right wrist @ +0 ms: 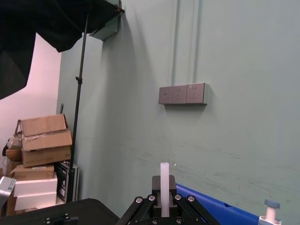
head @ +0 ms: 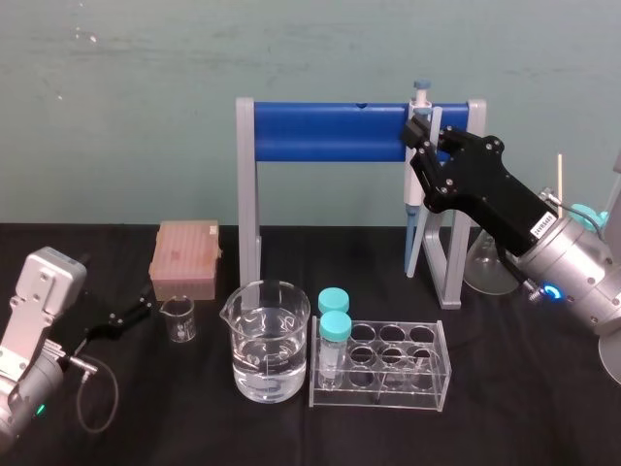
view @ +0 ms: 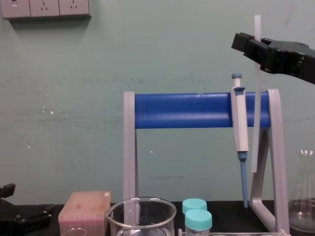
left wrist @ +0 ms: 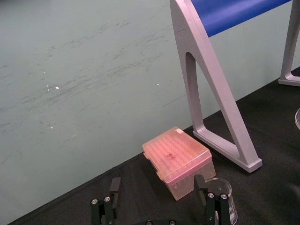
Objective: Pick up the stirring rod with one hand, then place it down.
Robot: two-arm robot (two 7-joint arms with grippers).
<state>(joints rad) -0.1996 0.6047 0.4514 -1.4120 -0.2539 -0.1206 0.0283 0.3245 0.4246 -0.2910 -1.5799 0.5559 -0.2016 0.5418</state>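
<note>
The stirring rod (view: 256, 98) is a thin translucent white stick. It hangs upright in the air in front of the blue rack's right post. My right gripper (view: 250, 44) is shut on its upper part, high above the table at the right. In the right wrist view the rod (right wrist: 164, 185) stands up between the black fingers of the right gripper (right wrist: 164, 206). From the head, the right gripper (head: 428, 134) sits at the rack's top right corner. My left gripper (left wrist: 157, 183) rests low at the left, open and holding nothing, near the pink box.
A grey-and-blue pipette (view: 239, 128) hangs on the blue-barred rack (head: 330, 131) beside the rod. On the black table stand a large beaker of water (head: 267, 340), a small beaker (head: 179, 318), a pink tip box (head: 186, 257), a clear tube rack (head: 388, 364) and a flask (head: 490, 262).
</note>
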